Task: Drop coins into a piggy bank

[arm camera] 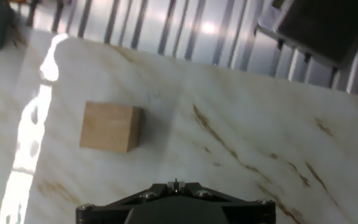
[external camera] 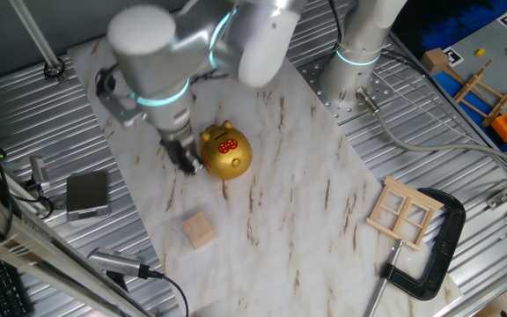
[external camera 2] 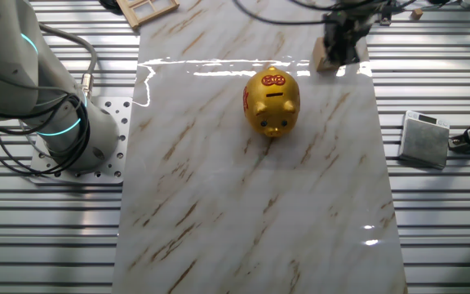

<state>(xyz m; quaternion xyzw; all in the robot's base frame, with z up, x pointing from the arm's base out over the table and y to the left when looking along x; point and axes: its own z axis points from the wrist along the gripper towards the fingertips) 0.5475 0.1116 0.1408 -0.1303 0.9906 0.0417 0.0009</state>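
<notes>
One fixed view: the gripper [external camera: 186,157] is hanging low over the marble counter [external camera: 297,185], just beside the bank [external camera: 225,151] on the side away from the arm's base, with the cube [external camera: 199,231] lying well apart nearer the camera. The other fixed view is showing the bank [external camera 2: 272,100] standing upright mid-counter, slot and red markings on top, gripper [external camera 2: 343,37] blurred near the cube [external camera 2: 330,59]. Hand view is looking down on the cube [arm camera: 111,127]; jaws cannot be judged wide or narrow, and no coin is showing.
</notes>
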